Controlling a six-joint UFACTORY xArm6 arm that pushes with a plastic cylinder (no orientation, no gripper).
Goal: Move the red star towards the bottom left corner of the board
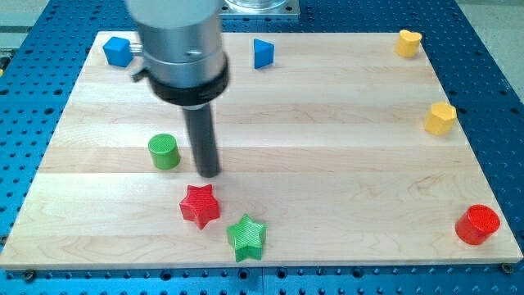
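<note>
Rod tip [210, 174], bare and holding nothing, rests on the board [327, 156] just at 12 o'clock of the red star [201, 205]. Green cylinder [164, 152] sits near the tip at 9 o'clock; green star [246, 238] lies beside the red star at 4 o'clock.

Arm housing [180, 41] top cropped (blue cube [118, 51] perhaps part-hidden)

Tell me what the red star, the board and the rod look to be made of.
Red star: likely 3D-printed plastic, matte, with fine ridged layer lines. Board: pale wood, smooth, showing grain and plank seams. Rod ending in my tip: dark, smooth, slightly glossy; metal or plastic, unclear.
</note>
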